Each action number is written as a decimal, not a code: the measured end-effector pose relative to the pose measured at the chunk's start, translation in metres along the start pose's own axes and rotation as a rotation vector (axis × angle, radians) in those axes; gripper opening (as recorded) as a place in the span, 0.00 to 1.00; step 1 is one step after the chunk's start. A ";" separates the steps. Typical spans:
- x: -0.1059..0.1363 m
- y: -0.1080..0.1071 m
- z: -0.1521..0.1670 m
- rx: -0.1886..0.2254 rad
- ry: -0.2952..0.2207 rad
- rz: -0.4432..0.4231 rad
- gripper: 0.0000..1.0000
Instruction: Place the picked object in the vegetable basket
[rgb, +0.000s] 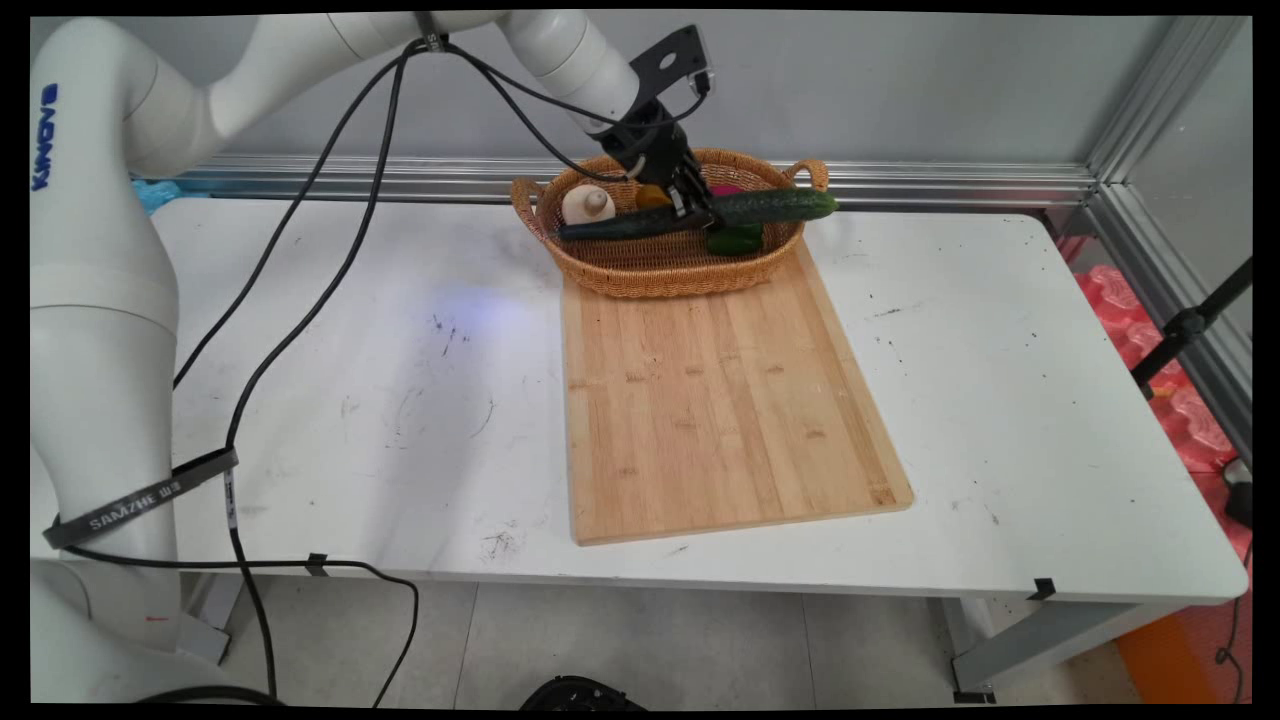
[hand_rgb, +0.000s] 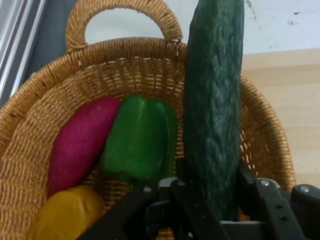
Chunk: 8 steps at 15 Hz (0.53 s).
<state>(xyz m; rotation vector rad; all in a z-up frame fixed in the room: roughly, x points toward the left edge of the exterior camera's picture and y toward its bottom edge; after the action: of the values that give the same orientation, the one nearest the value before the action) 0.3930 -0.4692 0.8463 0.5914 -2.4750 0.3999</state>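
On white table — bamboo board, grey wall

The robot is a glossy white arm of thick rounded tubular links joined by smooth seams, with the word KINOVA in blue capitals running along its upper link, and a black strap lettered in white wrapped round its lower column. Thin black cables are clipped to the upper link by a small black clamp and trail loosely along the arm, one of them running to the flat black bracket mounted at the wrist. The black two-finger gripper is built of matte black angular linkage bars joined by small silver screws and pins.
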 end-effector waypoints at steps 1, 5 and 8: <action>-0.002 -0.001 0.002 -0.003 0.000 0.002 0.00; -0.011 -0.006 0.008 -0.008 -0.001 0.015 0.00; -0.016 -0.010 0.013 -0.011 0.000 0.024 0.00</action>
<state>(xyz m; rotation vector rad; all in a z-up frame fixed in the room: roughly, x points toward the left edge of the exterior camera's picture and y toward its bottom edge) 0.4037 -0.4774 0.8286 0.5583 -2.4847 0.3953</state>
